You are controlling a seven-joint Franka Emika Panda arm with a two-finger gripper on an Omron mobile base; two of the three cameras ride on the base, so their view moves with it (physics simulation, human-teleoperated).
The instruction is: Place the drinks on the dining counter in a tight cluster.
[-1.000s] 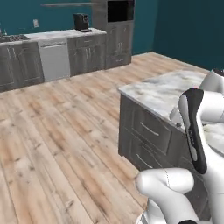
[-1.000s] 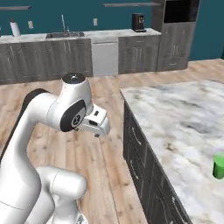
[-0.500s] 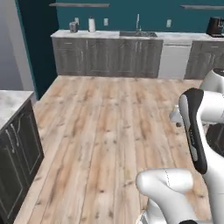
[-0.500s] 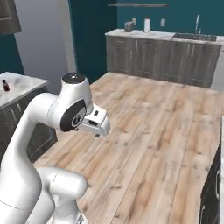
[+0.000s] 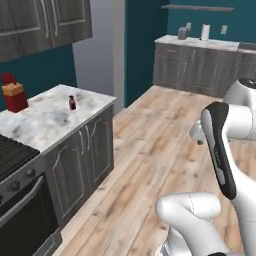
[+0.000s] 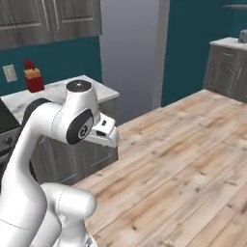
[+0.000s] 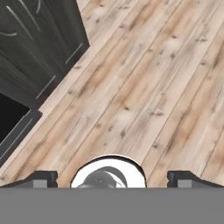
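While the base faced the small marble desk (image 5: pixel 50 117) with the stove (image 5: pixel 10 150) and the red knife block (image 5: pixel 15 95), you had the arm folded up over open wood floor (image 7: pixel 144 87), well apart from anything it could grasp. Your pincer (image 7: pixel 111 177) pointed down at that floor in the hand view, its two tips spread as wide as they go and nothing between them.

One of the drinks, the short dark-maroon bottle (image 5: pixel 72 102), stood upright on the small marble desk, near its far edge and well clear of the knife block. It was too small to read any detail on it. The brown beer bottle and the clear bottle with the red cap I could not place from these views, and the same went for the dining desk, the long marbled island where the cluster belongs.

My judgement was that the task had barely begun: no bottle was in hand, and nothing showed any drink yet set down on the island. You probably still had to close in on the maroon bottle, lift it, carry it across, then repeat for the other two and set all three tight together
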